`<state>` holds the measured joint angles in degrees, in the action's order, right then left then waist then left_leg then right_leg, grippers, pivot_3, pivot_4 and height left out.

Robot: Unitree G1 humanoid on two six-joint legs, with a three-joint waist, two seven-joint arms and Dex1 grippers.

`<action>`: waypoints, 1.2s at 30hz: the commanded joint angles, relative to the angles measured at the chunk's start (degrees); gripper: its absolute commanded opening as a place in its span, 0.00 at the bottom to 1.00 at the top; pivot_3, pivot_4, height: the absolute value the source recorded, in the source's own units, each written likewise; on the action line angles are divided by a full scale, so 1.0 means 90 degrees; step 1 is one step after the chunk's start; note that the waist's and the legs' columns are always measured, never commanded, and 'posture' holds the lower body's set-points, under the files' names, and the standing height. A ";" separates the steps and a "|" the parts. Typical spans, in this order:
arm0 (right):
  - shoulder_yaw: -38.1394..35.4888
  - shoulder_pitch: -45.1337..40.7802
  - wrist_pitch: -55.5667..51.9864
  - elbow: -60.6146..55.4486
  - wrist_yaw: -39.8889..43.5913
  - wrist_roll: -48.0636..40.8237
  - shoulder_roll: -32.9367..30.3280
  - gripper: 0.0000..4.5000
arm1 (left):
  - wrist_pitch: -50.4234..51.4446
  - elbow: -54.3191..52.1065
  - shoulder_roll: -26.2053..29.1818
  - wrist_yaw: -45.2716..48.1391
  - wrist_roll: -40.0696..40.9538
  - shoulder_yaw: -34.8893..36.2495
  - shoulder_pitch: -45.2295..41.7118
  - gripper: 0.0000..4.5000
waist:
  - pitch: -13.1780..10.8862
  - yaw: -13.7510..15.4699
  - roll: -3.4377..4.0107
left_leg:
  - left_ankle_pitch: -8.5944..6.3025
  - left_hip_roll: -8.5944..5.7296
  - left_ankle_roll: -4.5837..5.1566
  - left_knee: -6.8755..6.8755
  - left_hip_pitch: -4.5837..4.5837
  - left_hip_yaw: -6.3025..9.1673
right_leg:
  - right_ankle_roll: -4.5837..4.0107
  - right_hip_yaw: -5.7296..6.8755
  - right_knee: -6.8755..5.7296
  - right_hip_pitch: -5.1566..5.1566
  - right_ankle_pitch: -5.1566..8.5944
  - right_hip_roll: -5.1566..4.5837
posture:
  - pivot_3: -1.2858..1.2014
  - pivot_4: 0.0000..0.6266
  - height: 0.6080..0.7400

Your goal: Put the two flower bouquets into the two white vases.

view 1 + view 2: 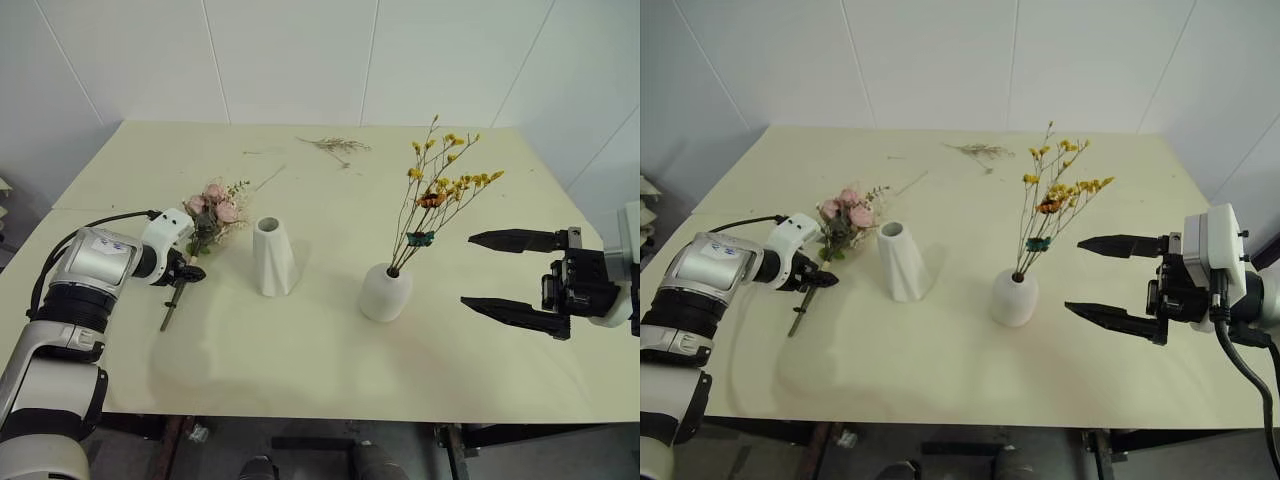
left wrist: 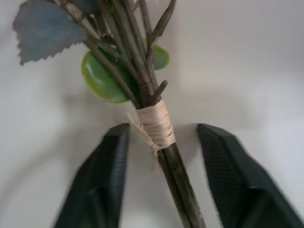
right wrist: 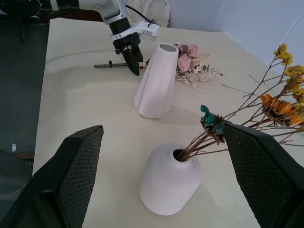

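Left arm reached forward and down, its left claw straddling the pink rose bouquet at the raffia-wrapped stems — fingers part-closed, a gap showing either side, no grip yet. The bouquet lay flat on the pale bench, just beside the tall twisted-facet matte vase. Right arm held level off to the side, right claw spread wide and empty. The sparse yellow-bloomed bouquet, teal-tied, stood in the squat dome vase. Loose dried twigs lay at the far side.

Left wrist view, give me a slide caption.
Left gripper straddling the rose bouquet's stem at its raffia tie.
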<state>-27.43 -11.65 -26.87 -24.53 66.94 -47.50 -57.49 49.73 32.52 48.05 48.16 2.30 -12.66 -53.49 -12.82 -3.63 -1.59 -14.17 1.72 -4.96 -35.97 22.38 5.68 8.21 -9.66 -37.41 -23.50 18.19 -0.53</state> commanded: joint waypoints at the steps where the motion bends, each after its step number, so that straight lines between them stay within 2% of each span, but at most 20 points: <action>1: -0.0262 0.0021 0.0004 -0.0158 -0.0077 -0.0168 0.0009 0.94 | -0.0073 0.0249 0.0182 -0.0097 -0.0249 0.0105 -0.0072 0.27 | 0.0000 -0.0012 0.0000 | 0.0001 0.0000 0.0001 -0.0001 0.0000 0.0000 | -0.0001 0.0000 0.0000 0.0000 -0.0001 0.0000 | 0.52 0.24 1.00; 3: -0.0251 -0.0008 0.0015 -0.0130 -0.0094 -0.0170 -0.0005 0.94 | -0.0150 0.0504 0.0071 -0.0207 -0.0059 0.0435 -0.0070 0.12 | 0.0000 -0.0043 -0.0001 | 0.0002 0.0000 0.0001 -0.0004 -0.0001 0.0000 | 0.0000 -0.0001 0.0000 0.0003 -0.0001 0.0000 | 0.52 0.24 1.00; 5: -0.0226 -0.0039 0.0042 -0.0085 -0.0098 -0.0145 -0.0010 0.94 | -0.0520 0.0905 0.0003 -0.0228 0.0164 0.0848 -0.0033 0.01 | 0.0000 -0.0082 0.0000 | 0.0002 0.0000 0.0001 -0.0005 0.0000 0.0000 | 0.0001 -0.0001 0.0000 0.0003 -0.0002 0.0000 | 0.52 0.24 1.00; 12: -0.0084 -0.0100 0.0064 -0.0048 -0.0190 -0.0089 0.0028 0.94 | -0.1751 0.1610 -0.0038 -0.0329 0.0522 0.1758 -0.0179 0.00 | 0.0000 -0.0090 -0.0001 | 0.0002 0.0000 0.0001 0.0000 0.0004 0.0002 | 0.0002 0.0000 0.0000 0.0001 -0.0002 -0.0002 | 0.52 0.24 1.00; 17: -0.0039 -0.0175 0.0093 0.0038 -0.0296 -0.0044 0.0079 0.94 | -0.3224 0.1441 -0.0585 0.0128 0.1859 0.3309 -0.0500 0.00 | -0.0003 0.0048 -0.0007 | 0.0002 -0.0001 0.0001 -0.0003 0.0009 0.0003 | 0.0007 0.0002 0.0001 0.0001 -0.0005 -0.0005 | 0.52 0.24 1.00; 22: 0.0115 -0.0310 0.0169 0.0101 -0.0412 0.0058 0.0209 0.94 | -0.3217 0.0732 -0.1025 0.0929 0.3335 0.4348 -0.0738 0.00 | 0.0000 0.0066 -0.0014 | 0.0001 -0.0001 -0.0002 -0.0003 0.0015 0.0005 | 0.0009 0.0006 0.0006 -0.0001 -0.0006 -0.0006 | 0.52 0.24 1.00; 26: 0.0376 -0.0487 0.0262 0.0218 -0.0543 0.0197 0.0436 0.94 | -0.2117 -0.0506 -0.1240 0.1762 0.4359 0.4317 -0.0494 0.00 | 0.0000 0.0043 -0.0014 | 0.0001 -0.0001 -0.0003 0.0000 0.0012 0.0005 | 0.0008 0.0005 0.0003 -0.0001 -0.0006 -0.0007 | 0.52 0.24 1.00; 36: 0.0613 -0.0634 0.0268 0.0279 -0.0703 0.0269 0.0664 0.94 | -0.1999 -0.1273 -0.2069 0.1257 0.4840 0.4241 -0.0494 0.00 | 0.0001 0.0050 -0.0015 | 0.0003 -0.0003 -0.0005 -0.0020 0.0003 0.0006 | 0.0012 0.0004 -0.0003 0.0010 -0.0012 -0.0005 | 0.52 0.24 1.00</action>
<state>-21.32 -16.82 -25.05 -21.81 61.38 -44.72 -51.87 32.40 23.40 29.60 60.45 43.78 24.65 -57.61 -12.81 -3.18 -1.73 -14.14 1.70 -5.00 -36.14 22.42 5.74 8.32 -9.63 -37.43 -23.41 18.08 -0.58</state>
